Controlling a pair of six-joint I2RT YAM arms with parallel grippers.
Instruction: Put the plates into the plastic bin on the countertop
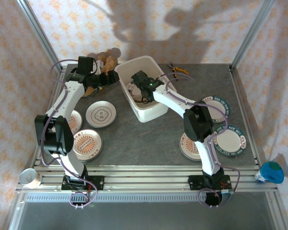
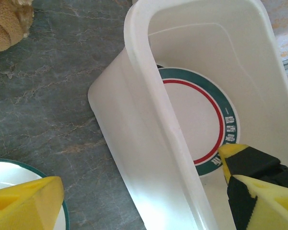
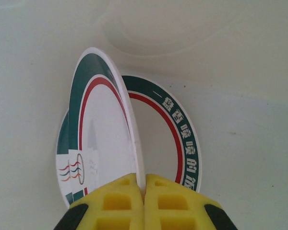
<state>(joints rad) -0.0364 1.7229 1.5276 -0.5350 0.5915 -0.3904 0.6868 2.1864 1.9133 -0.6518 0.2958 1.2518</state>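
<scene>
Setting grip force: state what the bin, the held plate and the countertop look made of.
Bin: translucent white plastic, smooth; light glows through its wall. Held plate: melamine or glazed ceramic, unclear; thin, glossy, printed green and red bands. Countertop: veined grey stone or stone-look laminate, matte.

Pliers (image 1: pixel 178 71) and a tan lump (image 1: pixel 108 61) lie rearward.

Bright, warm light; dark shadows on the back wall (image 1: pixel 206 43); plastic bin (image 2: pixel 149 196) rim glares.
</scene>
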